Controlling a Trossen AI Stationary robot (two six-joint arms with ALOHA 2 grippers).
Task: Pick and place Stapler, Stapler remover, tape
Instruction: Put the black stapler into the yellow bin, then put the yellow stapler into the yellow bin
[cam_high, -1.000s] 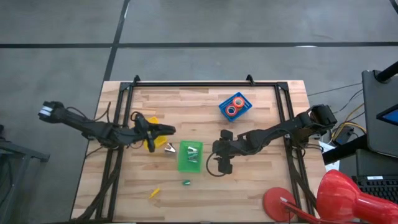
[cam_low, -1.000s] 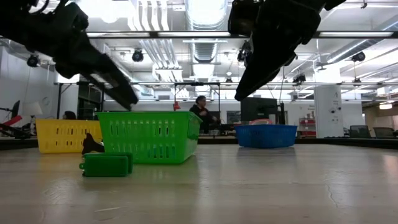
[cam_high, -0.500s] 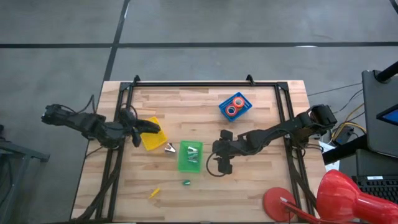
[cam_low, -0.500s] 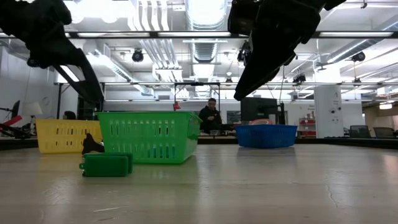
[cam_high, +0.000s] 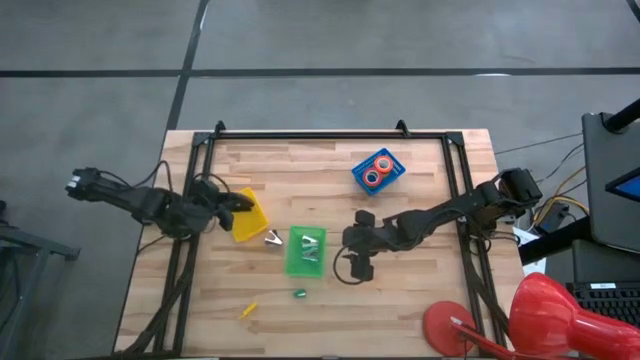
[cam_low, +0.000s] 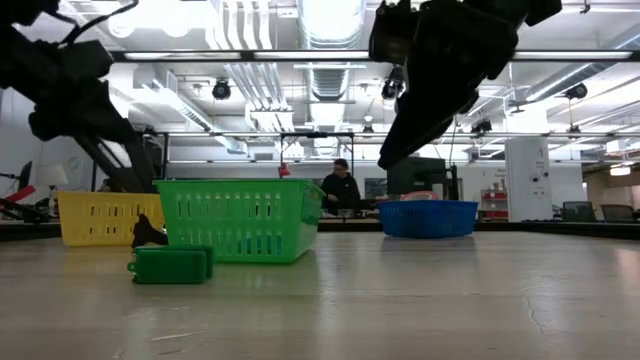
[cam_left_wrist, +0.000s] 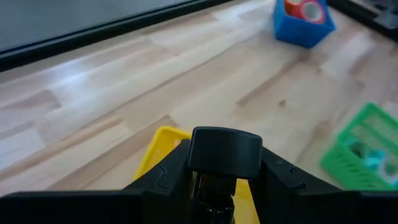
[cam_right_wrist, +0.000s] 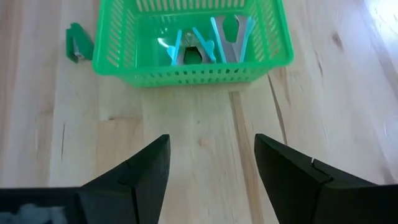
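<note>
Worktop (cam_high: 420, 300): pale wood planks, rectangular, with a black frame.

Left gripper (cam_high: 238, 203): near the left edge, over the yellow lattice basket (cam_high: 250, 218). Its fingers are closed on the stapler (cam_left_wrist: 224, 149), a black, smooth-ended bar. The left wrist view shows this hold.

Right gripper (cam_right_wrist: 211, 165): mid-worktop, spread wide and empty, just beside the green mesh basket (cam_high: 305, 252).

Blue basket (cam_high: 378, 171): toward the far edge, holding the tape (cam_high: 377, 170), red and orange rings.

The right wrist view shows teal and silver stapler removers (cam_right_wrist: 205, 43) inside the green basket.

A small green block (cam_high: 298, 293) lies toward the near edge.
</note>
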